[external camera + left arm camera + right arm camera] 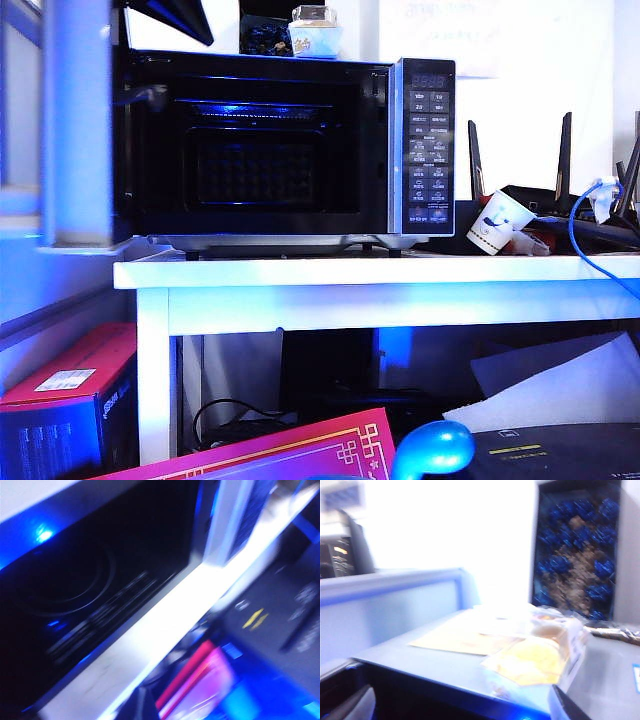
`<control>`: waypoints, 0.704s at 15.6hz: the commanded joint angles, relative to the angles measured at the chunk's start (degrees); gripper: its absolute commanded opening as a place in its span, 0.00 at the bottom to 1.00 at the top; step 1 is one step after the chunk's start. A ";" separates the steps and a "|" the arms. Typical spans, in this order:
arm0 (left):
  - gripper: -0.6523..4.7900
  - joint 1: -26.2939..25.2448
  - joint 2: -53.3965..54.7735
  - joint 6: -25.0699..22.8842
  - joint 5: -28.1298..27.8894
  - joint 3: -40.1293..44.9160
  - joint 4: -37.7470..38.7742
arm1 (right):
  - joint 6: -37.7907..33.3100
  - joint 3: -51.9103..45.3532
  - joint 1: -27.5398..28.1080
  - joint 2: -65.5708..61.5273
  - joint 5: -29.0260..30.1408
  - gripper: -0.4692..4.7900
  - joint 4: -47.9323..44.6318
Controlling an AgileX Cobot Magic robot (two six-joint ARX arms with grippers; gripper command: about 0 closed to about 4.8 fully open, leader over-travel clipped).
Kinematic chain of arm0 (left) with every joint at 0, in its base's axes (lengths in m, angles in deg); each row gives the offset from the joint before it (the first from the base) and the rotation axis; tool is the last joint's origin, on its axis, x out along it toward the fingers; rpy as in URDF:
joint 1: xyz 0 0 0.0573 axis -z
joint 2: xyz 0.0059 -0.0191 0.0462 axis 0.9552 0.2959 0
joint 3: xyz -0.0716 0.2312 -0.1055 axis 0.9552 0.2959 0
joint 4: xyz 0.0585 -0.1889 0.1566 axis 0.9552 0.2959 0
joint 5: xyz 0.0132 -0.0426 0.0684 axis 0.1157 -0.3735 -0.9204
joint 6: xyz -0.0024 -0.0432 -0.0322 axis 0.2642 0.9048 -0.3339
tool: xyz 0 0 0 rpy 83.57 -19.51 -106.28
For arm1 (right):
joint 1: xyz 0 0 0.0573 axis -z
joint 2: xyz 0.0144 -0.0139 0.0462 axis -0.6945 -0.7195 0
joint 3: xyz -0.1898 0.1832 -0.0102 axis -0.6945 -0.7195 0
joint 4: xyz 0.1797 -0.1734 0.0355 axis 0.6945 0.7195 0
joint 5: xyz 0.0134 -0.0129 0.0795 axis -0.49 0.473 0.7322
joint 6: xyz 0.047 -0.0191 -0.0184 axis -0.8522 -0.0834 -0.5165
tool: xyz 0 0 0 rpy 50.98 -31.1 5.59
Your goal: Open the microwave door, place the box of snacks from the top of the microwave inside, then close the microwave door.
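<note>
Right end effector [456, 707] first: in the right wrist view its 2 fingers [567, 705] sit far apart at the frame's lower corners with nothing clamped between them, so read it as released. It hovers over the microwave's top, and the box of snacks [540, 655] lies just ahead, nearer 1 finger. Whether that finger touches it you cannot tell through the blur. The spread suits a tub wider than a narrow pinch. Behind it stands the dark box of blue-wrapped items [575, 555], close enough to snag.

In the left wrist view little of the left end effector shows, but it is clenched on nothing. Its camera looks, heavily blurred, into a dark glossy space with a round ring, probably the oven floor, and along the bright table [165, 630] edge.

In the exterior view the microwave [420, 150] stands on the white table with the microwave door [75, 130] swung out to the left, edge-on, leaving the cavity clear for loading. The snacks sit on top. A white paper cup [497, 222], cables and router aerials crowd the right; boxes and papers lie underneath.
</note>
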 commanded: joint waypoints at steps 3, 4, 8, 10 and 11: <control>0.11 -0.11 -0.83 -2.21 -2.40 -0.20 1.68 | 0.13 12.35 -0.11 -5.99 -4.59 1.00 5.92; 0.11 -0.11 -0.83 -2.23 -2.40 -0.22 1.68 | 0.13 15.34 -0.15 -7.74 -6.01 1.00 7.43; 0.11 -0.13 -0.92 -2.86 -2.93 -0.22 1.86 | 5.46 25.99 -3.80 -14.56 -15.19 1.00 10.16; 0.11 -0.13 -0.94 -4.15 -4.81 -0.22 2.67 | 6.14 31.52 -5.22 -18.03 -18.01 1.00 13.81; 0.11 -0.13 -0.94 -4.15 -5.49 -0.22 3.02 | 6.12 33.27 -5.46 -19.12 -19.61 1.00 15.04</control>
